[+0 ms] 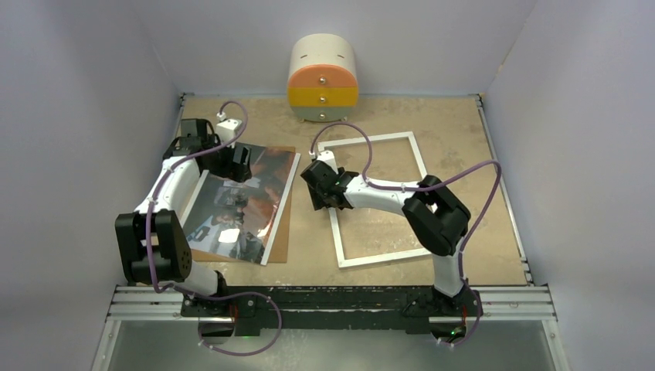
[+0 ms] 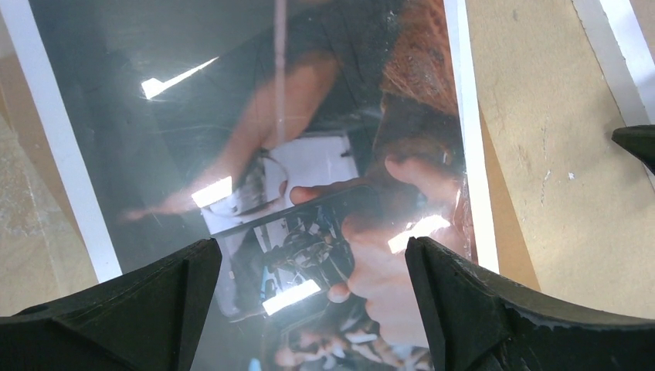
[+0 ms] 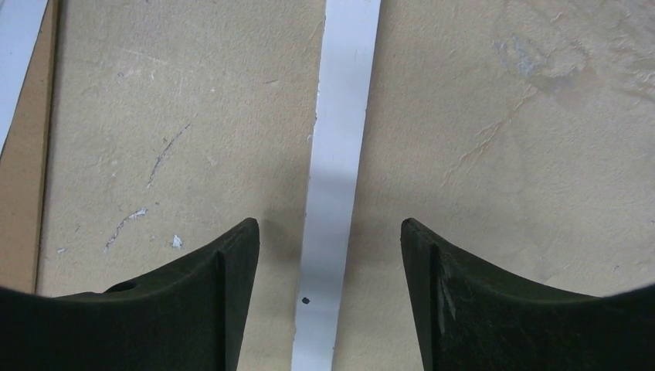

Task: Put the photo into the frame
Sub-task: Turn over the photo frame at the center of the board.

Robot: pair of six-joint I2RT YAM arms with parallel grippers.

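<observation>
Bright, sharp; glare on the photo (image 2: 212, 191)

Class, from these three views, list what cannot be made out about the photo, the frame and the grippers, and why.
- Top view: the left gripper hides the photo's far left corner.
- Top view: the right gripper covers part of the frame's left rail; glass pane or none, cannot tell.
- Left wrist view: glare hides small patches of the photo's image.
- Right wrist view: only one rail shows; gripper contact unclear.
</observation>
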